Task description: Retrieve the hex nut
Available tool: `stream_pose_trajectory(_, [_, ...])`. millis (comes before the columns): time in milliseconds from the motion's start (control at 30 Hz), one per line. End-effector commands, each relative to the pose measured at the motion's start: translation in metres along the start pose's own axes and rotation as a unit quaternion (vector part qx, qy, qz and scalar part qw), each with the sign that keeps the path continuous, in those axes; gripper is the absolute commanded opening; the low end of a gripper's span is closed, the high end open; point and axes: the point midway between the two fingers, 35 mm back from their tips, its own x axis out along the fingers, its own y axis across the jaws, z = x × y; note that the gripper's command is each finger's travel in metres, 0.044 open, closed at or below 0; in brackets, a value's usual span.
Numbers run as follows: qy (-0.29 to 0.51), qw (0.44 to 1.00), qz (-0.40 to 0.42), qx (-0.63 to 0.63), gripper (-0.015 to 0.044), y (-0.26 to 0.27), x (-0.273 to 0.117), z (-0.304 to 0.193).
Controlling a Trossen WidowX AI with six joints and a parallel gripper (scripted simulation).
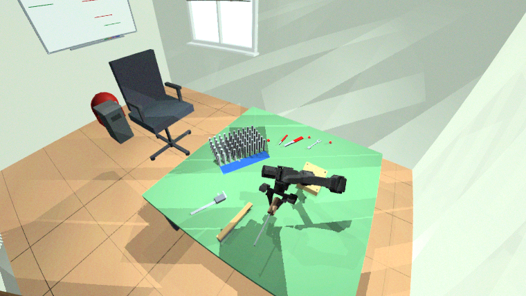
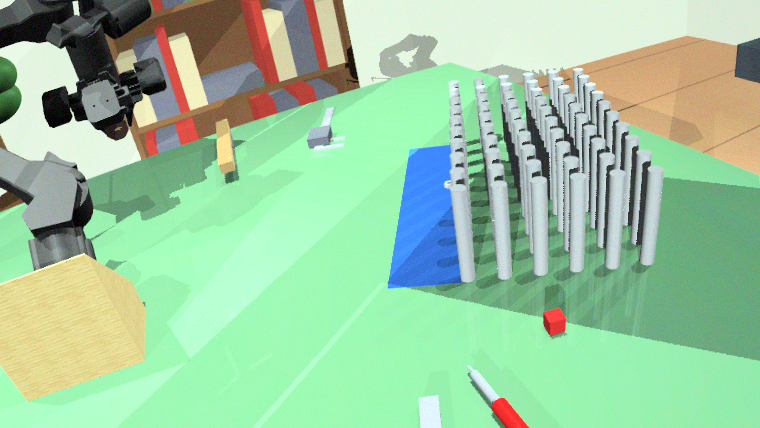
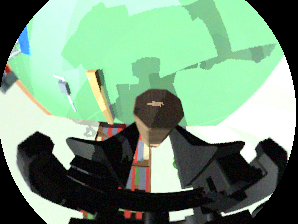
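The end effector [image 1: 275, 202] [image 2: 114, 126] [image 3: 154, 123] is closed around the brown handle [image 1: 273, 207] [image 2: 116, 130] [image 3: 158, 109] of a tool, held above the green surface [image 1: 176, 187] [image 2: 276, 239] [image 3: 112, 45]. In the wrist view the handle is seen nearly end-on, faceted and dark, and it hides the shaft; the exterior view shows only its dark end. From the top, the thin grey metal shaft [image 1: 261, 229] runs straight toward the lower left, pointing away from the spacers [image 1: 264, 145] [image 2: 539, 228] — the form of its tip is too small to tell.

A small pale ring, apparently the nut [image 1: 239, 160] [image 2: 447, 184], sits by the front row, at the spacer-side edge of the flat blue strip [image 1: 244, 163] [image 2: 420, 212]. Its six sides cannot be made out, nor whether it touches a spacer. The spacers are smooth grey cylinders, upright — many partly hide one another. A red-handled screwdriver [image 1: 283, 139] [image 2: 507, 412] is cut off by the exterior view's lower edge.
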Motion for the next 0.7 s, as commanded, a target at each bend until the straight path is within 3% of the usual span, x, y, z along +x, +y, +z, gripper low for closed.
stream_pose_trajectory(0, [-0.003,1.000,-0.001,0.001,0.0000,0.0010,0.0015,0.0018])
stream_pose_trajectory(667, [-0.015,1.000,-0.006,-0.003,0.0000,0.0047,0.0084,0.0102])
